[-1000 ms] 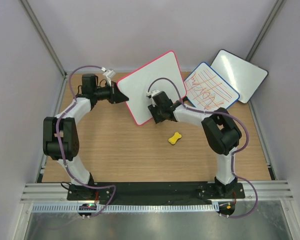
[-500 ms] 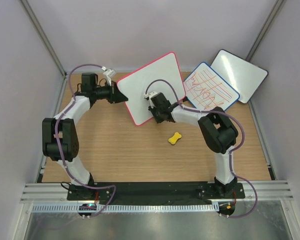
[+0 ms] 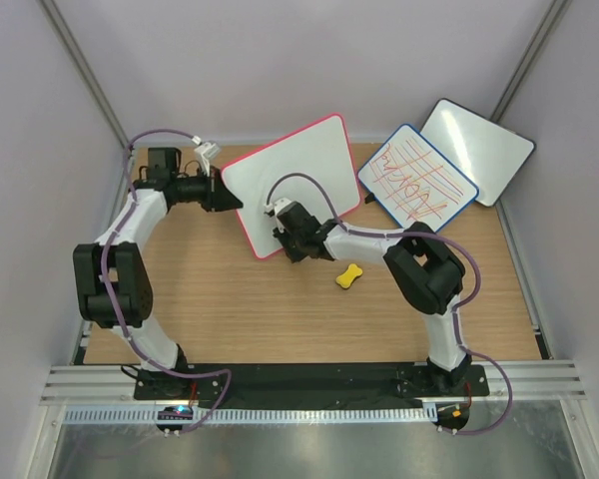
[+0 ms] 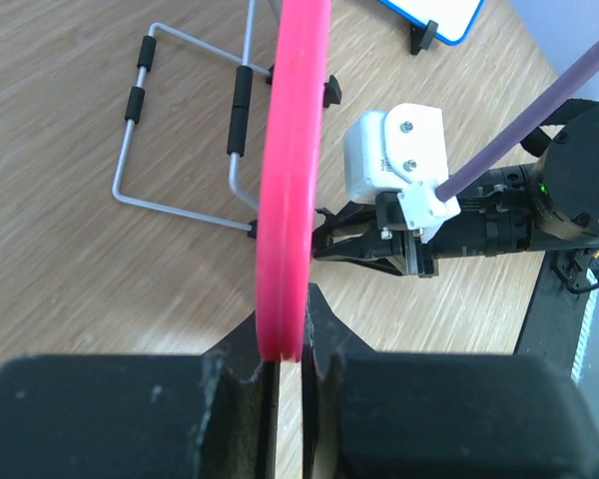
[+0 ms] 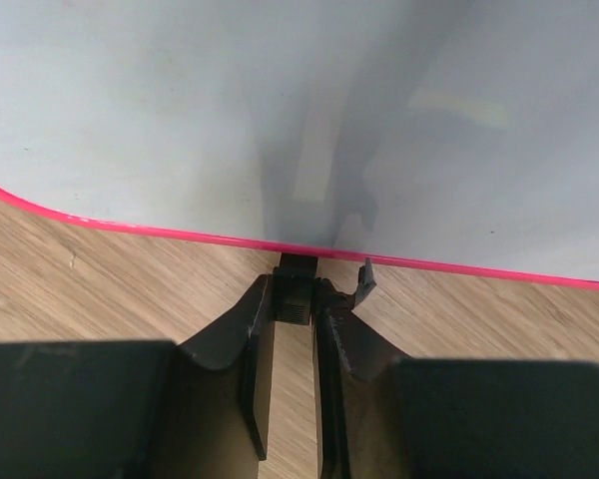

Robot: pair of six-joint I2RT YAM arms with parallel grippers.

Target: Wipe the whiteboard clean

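Note:
The whiteboard [image 3: 292,178], pink-framed and showing no marks, stands tilted at the back of the table. My left gripper [image 3: 230,196] is shut on its left edge; the left wrist view shows the pink frame [image 4: 292,180] edge-on, pinched between the fingers of my left gripper [image 4: 290,344]. My right gripper [image 3: 282,242] sits at the board's lower edge. In the right wrist view that gripper [image 5: 295,299] is shut on a small black foot [image 5: 294,289] under the whiteboard [image 5: 280,100].
A yellow bone-shaped eraser [image 3: 350,275] lies on the wood right of my right gripper. A blue-framed board [image 3: 416,181] with red lines and a black-framed blank board [image 3: 477,150] lean at the back right. A wire stand [image 4: 195,130] lies behind the whiteboard.
The right gripper has shut on the black foot. The board and both grippers have shifted left.

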